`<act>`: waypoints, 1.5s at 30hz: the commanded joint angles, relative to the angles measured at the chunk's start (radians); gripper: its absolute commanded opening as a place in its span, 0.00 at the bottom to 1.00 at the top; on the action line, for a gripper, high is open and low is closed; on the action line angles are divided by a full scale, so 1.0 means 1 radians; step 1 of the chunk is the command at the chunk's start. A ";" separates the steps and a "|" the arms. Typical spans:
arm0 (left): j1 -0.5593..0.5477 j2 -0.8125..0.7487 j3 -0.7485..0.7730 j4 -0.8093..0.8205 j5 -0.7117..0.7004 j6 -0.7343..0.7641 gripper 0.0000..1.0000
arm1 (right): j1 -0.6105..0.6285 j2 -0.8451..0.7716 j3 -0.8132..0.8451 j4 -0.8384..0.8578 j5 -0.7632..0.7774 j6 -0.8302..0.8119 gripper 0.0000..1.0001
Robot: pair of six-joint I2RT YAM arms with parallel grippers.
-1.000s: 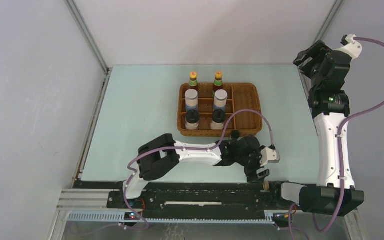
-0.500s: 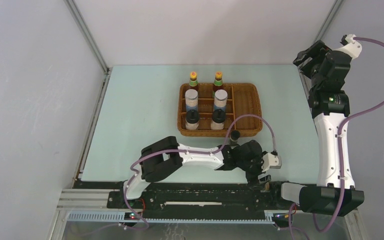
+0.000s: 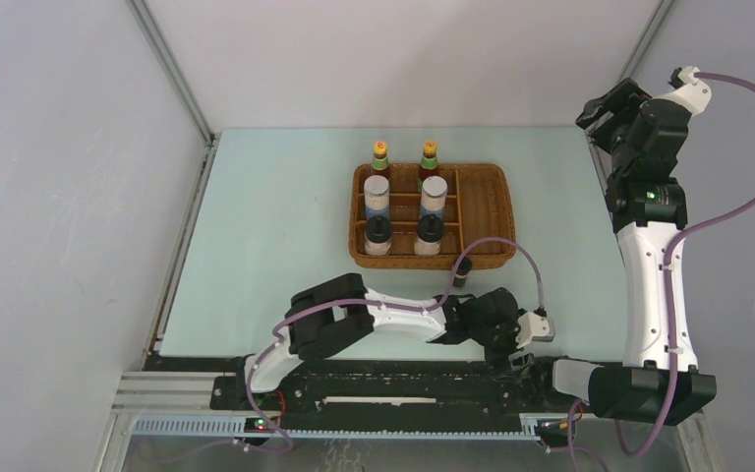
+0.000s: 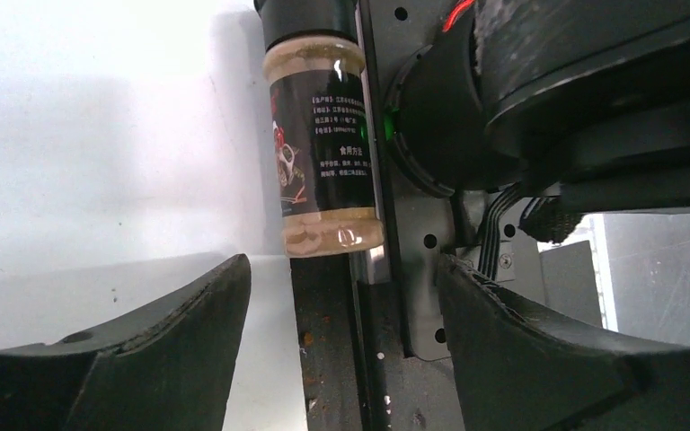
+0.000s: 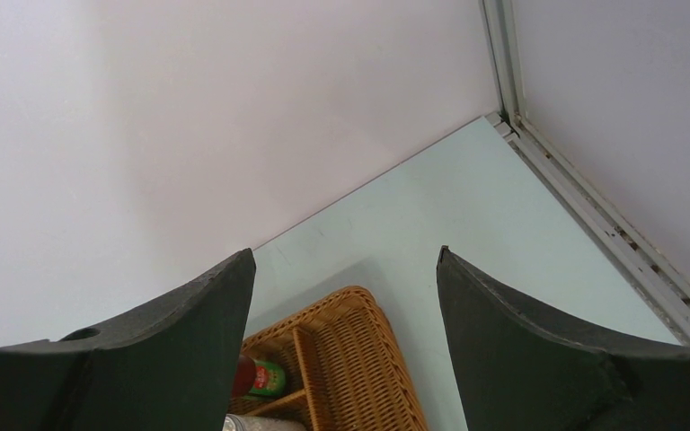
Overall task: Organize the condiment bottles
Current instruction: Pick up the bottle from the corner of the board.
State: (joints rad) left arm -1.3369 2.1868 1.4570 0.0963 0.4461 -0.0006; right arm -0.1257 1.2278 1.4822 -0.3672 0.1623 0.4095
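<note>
On the near side of the wicker tray [image 3: 482, 202], the left tool [image 4: 341, 269] stands open, a tiny black-capped bottle [image 4: 323, 162] just beyond its fingers, untouched. Six bottles [image 3: 377, 197] stand inside the tray. The right tool [image 5: 346, 260], right of the tray, is open.

A robotics lab cell: white panel walls [image 3: 403, 59], aluminium framing [image 3: 175, 71], robot arms [image 3: 649, 285] on a base rail [image 3: 393, 388].
</note>
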 commanded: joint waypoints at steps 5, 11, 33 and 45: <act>-0.006 0.020 0.078 0.072 -0.039 -0.029 0.80 | 0.011 -0.009 0.036 0.038 0.003 -0.003 0.83; -0.005 0.025 0.085 0.095 -0.058 -0.042 0.80 | 0.014 -0.010 0.030 0.045 0.003 -0.003 0.82; -0.023 0.062 0.118 0.070 -0.095 -0.040 0.79 | 0.012 -0.021 0.008 0.067 0.003 -0.004 0.83; -0.042 0.090 0.145 0.012 -0.187 -0.014 0.75 | 0.012 -0.025 -0.015 0.085 0.002 0.000 0.83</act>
State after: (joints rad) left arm -1.3632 2.2555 1.5341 0.1310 0.3313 -0.0269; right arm -0.1173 1.2263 1.4750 -0.3286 0.1627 0.4088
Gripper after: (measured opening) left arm 0.754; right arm 0.826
